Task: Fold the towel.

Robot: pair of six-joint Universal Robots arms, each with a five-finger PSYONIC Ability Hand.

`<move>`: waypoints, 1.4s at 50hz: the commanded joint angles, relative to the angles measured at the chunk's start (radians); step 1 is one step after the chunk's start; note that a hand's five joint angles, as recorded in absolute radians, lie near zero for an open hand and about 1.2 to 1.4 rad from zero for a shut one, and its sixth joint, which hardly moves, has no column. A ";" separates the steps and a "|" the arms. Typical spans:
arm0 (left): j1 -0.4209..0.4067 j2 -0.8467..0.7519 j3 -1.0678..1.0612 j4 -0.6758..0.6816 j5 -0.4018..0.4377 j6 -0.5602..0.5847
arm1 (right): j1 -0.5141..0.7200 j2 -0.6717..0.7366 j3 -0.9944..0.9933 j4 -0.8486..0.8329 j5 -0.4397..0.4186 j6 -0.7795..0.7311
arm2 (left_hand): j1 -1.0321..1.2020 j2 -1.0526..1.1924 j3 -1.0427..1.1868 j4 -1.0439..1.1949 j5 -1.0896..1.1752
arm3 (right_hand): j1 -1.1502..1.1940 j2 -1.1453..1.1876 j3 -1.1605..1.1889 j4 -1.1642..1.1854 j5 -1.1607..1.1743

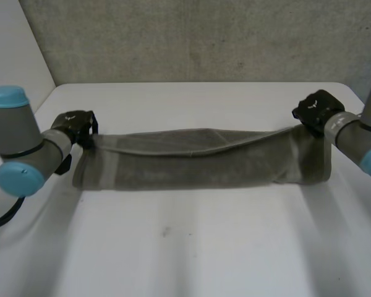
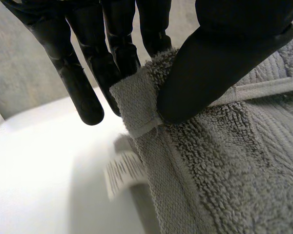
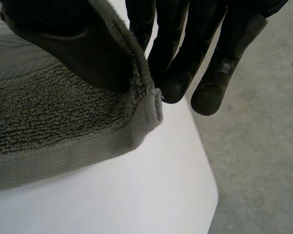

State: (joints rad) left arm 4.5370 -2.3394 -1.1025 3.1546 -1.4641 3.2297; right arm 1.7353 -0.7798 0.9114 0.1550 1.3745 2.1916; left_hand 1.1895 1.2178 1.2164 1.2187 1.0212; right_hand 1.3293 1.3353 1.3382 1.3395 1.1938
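Note:
A grey towel (image 1: pixel 198 162) hangs stretched in a long band across the white table (image 1: pixel 185 247), held up at both ends, with its lower part resting on the table. My left hand (image 1: pixel 77 127) pinches the towel's left corner (image 2: pixel 136 105) between thumb (image 2: pixel 210 63) and fingers (image 2: pixel 83 83). A white label (image 2: pixel 123 170) hangs below that corner. My right hand (image 1: pixel 315 110) pinches the right corner (image 3: pixel 144 105) between its thumb (image 3: pixel 73 48) and fingers (image 3: pixel 185 58).
The table's far edge meets a grey wall (image 1: pixel 198 37). At the right the table's edge (image 3: pixel 205 161) drops to a grey floor (image 3: pixel 259 161). Bare table lies in front of the towel.

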 commanded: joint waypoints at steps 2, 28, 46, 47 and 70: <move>-0.015 -0.178 0.248 -0.028 -0.045 0.004 | 0.035 0.163 -0.175 -0.077 0.046 0.017 | 0.207 0.178 0.180 0.178 0.200 | 0.067 0.061 0.058 0.057 0.028; -0.021 -0.275 0.394 -0.021 -0.064 -0.007 | 0.052 0.392 -0.509 -0.160 0.164 0.043 | -0.985 -1.013 -1.012 -1.014 -0.991 | -1.155 -1.161 -1.164 -1.165 -1.194; -0.019 0.204 0.013 -0.016 -0.053 -0.166 | 0.017 -0.093 -0.203 -0.031 0.193 0.361 | -1.015 -1.043 -1.042 -1.044 -1.021 | -1.155 -1.161 -1.164 -1.165 -1.194; -0.019 0.204 0.012 -0.016 -0.053 -0.166 | 0.016 -0.093 -0.203 -0.031 0.193 0.361 | -1.015 -1.043 -1.042 -1.044 -1.021 | -1.155 -1.161 -1.164 -1.165 -1.194; -0.059 0.549 -0.637 0.352 -0.065 -0.151 | -0.105 -0.239 0.558 -0.249 -0.032 0.458 | -1.015 -1.043 -1.042 -1.044 -1.021 | -1.012 -1.018 -1.021 -1.023 -1.051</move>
State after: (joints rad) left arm 4.4976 -1.7946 -1.7103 3.4699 -1.5233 3.0718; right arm 1.6320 -1.1015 1.4080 0.0621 1.3633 2.6620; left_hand 0.1793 0.1655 0.1664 0.1657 0.0321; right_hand 0.2913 0.2832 0.2864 0.2836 0.1335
